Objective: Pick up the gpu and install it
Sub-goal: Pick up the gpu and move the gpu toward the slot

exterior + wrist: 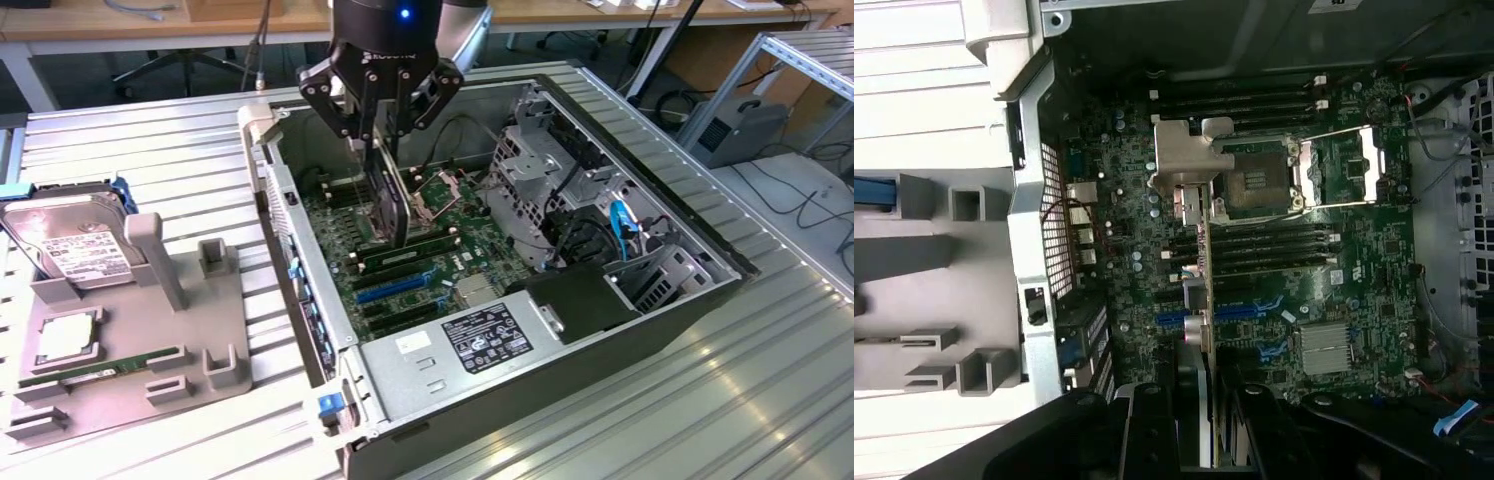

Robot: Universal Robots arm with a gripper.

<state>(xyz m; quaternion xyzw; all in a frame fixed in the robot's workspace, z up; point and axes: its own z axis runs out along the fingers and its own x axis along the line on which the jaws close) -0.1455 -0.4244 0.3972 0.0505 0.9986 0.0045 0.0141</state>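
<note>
My gripper [383,132] hangs over the open computer case [334,350] and is shut on the gpu [388,195]. The gpu is a thin black card held on edge, pointing down, with its lower end well above the motherboard [441,265] near the memory slots. In the wrist view the gpu [1205,300] shows edge-on between my black fingers [1150,432], with its silvery bracket [1190,160] at the far end. It hangs over the blue expansion slots [1246,312] and the dark slots beside them. Its edge does not touch a slot.
On the exterior view's left, a grey fixture [160,370] holds a silver hard drive [70,250], a green memory stick [100,365] and a square chip [67,338]. Inside the case are the open CPU socket [1254,185], drive cages [547,175], cables and a power supply [461,345].
</note>
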